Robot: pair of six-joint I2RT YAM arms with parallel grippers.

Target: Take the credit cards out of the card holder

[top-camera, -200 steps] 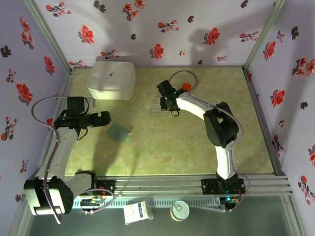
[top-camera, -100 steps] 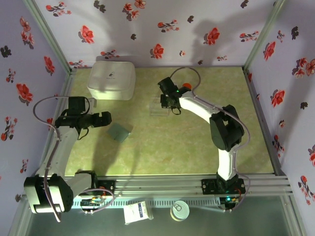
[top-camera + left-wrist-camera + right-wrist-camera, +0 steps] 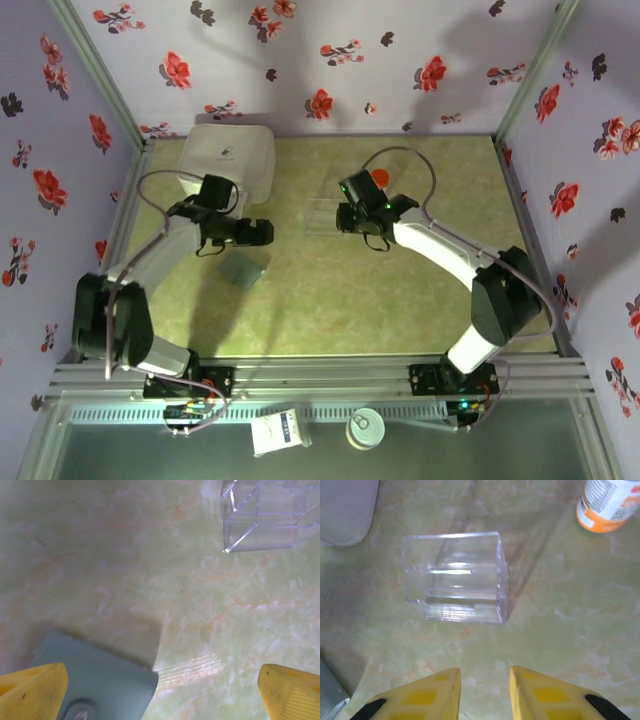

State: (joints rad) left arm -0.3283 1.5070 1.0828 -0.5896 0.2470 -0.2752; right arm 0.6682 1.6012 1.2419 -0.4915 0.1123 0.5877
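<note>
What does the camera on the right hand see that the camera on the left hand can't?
Right wrist view: an orange-and-white bottle, a corner of the white box, and the right gripper with its yellow fingers close together, a narrow gap between them.
Left wrist view: the left gripper with its fingers spread wide.
Shared: the clear plastic box, the green table and the grey-blue card holder, a big piece of it on the left wrist and just a corner on the right wrist.

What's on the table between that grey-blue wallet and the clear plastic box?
Nothing. The left wrist view shows bare green table between the wallet and the clear box.
</note>
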